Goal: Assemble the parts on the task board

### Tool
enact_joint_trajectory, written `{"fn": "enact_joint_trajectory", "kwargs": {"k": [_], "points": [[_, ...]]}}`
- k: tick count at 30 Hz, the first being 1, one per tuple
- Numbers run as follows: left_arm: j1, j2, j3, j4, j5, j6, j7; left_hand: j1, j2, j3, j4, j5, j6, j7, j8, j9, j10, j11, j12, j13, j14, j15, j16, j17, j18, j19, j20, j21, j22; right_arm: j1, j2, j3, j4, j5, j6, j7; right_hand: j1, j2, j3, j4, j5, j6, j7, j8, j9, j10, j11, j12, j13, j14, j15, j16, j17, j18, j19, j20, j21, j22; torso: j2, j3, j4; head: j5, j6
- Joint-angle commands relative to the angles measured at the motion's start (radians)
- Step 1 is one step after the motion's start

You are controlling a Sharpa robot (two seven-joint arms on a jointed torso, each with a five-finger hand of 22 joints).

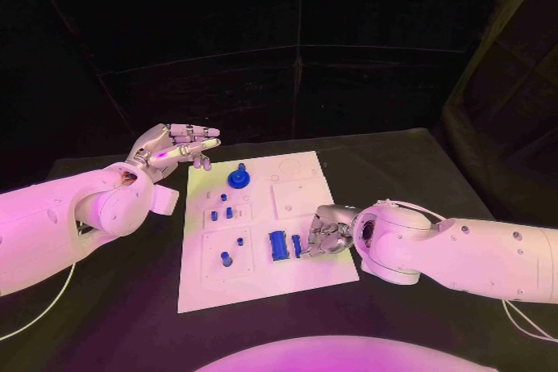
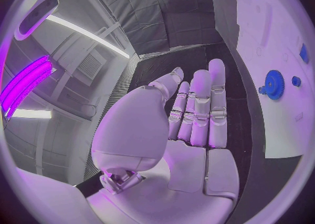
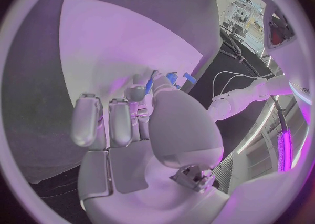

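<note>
Assembly partly done, right hand busy at the board's near right edge.

Right hand [image 1: 329,231] hovers fingers-down above the board [image 1: 305,280], and its fingertips [image 3: 148,88] pinch a small blue part [image 1: 297,245] just beside the blue block [image 1: 279,244]; whether that part is already seated I cannot tell. Left hand [image 1: 174,148] hovers off the board's far left corner, fingers straight and apart, grasping nothing. Farther out on the board, the blue gear [image 1: 239,177] lies flat in its place near the far end, and small blue pegs [image 1: 229,197] sit in the left-hand panels. The far right panels look bare, so I judge several parts are still to fit.
</note>
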Motion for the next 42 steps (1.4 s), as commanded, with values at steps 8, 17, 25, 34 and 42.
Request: {"fn": "enact_joint_trajectory", "kwargs": {"k": [8,17,25,34,42], "points": [[0.001,-0.001,0.001,-0.002,0.003,0.011,0.002,-0.003,0.006,-0.003,-0.001,0.000,-0.003,0.004,0.005,0.000,-0.006,-0.002,0.005,-0.001,-0.007,0.003,-0.001,-0.001,0.006,0.002,0.002,-0.006,-0.001,0.001,-0.036,-0.001,0.013,0.074,-0.090,0.123,-0.009,0.000,-0.038,0.010,0.017,-0.036,0.008,-0.024,-0.005,-0.016,0.007,-0.018,-0.010,0.051,0.005,-0.010,-0.005,-0.010,-0.013,0.005,-0.011,-0.009,-0.003,0.0003,-0.0008,0.002,0.011],[0.001,-0.001,0.000,-0.007,0.025,0.010,0.006,-0.009,0.005,-0.007,0.003,-0.001,-0.004,0.003,0.006,-0.001,-0.008,-0.002,0.009,-0.002,-0.012,0.004,-0.005,-0.006,0.006,0.000,0.002,-0.010,-0.004,0.017,-0.091,0.000,-0.060,0.485,-0.146,0.548,0.069,0.025,-0.049,-0.022,0.019,-0.094,0.032,-0.044,-0.005,-0.158,0.027,-0.261,-0.193,-0.003,0.021,-0.170,-0.178,0.029,-0.132,0.019,-0.130,-0.187,-0.021,-0.0081,0.0066,0.002,0.036],[-0.001,0.018,-0.010,-0.039,0.078,0.012,0.028,-0.028,-0.001,-0.023,0.022,0.002,-0.003,0.003,0.013,-0.001,0.007,0.007,-0.021,-0.025,-0.163,0.028,-0.289,-0.150,0.000,-0.140,0.023,-0.170,-0.105,0.051,-0.023,0.007,-0.280,0.923,-0.115,0.853,0.217,0.064,-0.001,-0.069,-0.035,-0.166,0.104,-0.105,-0.049,-0.336,0.121,-0.643,-0.554,-0.416,0.137,-0.954,-0.765,0.076,-0.557,0.114,-0.730,-0.741,-0.060,-0.0245,0.0194,0.013,0.108],[-0.004,0.046,-0.014,-0.101,0.128,-0.017,0.063,-0.029,-0.003,-0.058,0.044,-0.002,-0.021,-0.011,-0.026,-0.003,0.037,0.052,-0.163,-0.028,-0.227,0.108,-0.679,-0.336,0.000,-0.340,0.115,-0.452,-0.319,0.057,0.115,0.051,-0.524,1.088,-0.089,0.976,0.182,0.093,0.007,-0.149,-0.083,-0.160,0.116,-0.132,-0.145,-0.294,0.155,-0.804,-0.865,-0.403,0.185,-1.235,-1.073,0.095,-0.486,0.190,-1.044,-0.981,-0.077,-0.0254,0.0220,0.039,0.189],[-0.016,0.088,-0.015,-0.149,0.169,-0.086,0.088,-0.015,0.008,-0.083,0.045,-0.001,-0.009,-0.005,-0.043,-0.002,0.049,0.063,-0.228,-0.027,-0.238,0.129,-0.799,-0.401,0.009,-0.381,0.146,-0.526,-0.397,0.057,0.181,0.064,-0.619,1.115,-0.067,1.016,0.153,0.114,0.006,-0.198,-0.081,-0.142,0.115,-0.134,-0.183,-0.255,0.151,-0.825,-0.949,-0.334,0.181,-1.278,-1.159,0.099,-0.405,0.176,-1.112,-1.047,-0.079,-0.0191,0.0319,0.054,0.221]]}}
